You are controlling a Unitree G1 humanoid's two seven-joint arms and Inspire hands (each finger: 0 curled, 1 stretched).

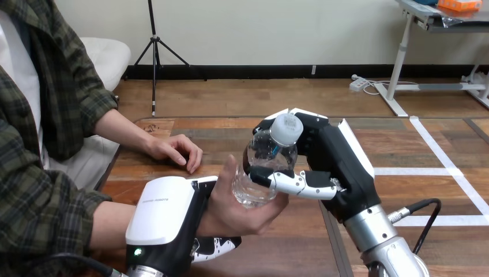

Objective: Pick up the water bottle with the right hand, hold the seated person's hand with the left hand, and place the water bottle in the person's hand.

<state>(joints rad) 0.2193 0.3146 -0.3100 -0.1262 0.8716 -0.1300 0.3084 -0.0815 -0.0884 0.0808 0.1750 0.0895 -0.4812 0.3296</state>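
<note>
The right hand (337, 167) is closed around the bottle (264, 164). Its thumb lies across the front and its fingers go round the back. The bottle is clear with a white cap (286, 128), and it leans a little to the right. Its bottom sits in the person's near hand (239, 214), which is curled round it with the thumb up, just above the table (282, 251). The left hand (164, 210) is wrapped around that hand's wrist, with its white back on top and its fingertips (218, 246) poking out from under. The person's far hand (176, 151) lies flat on the table, behind the others.
</note>
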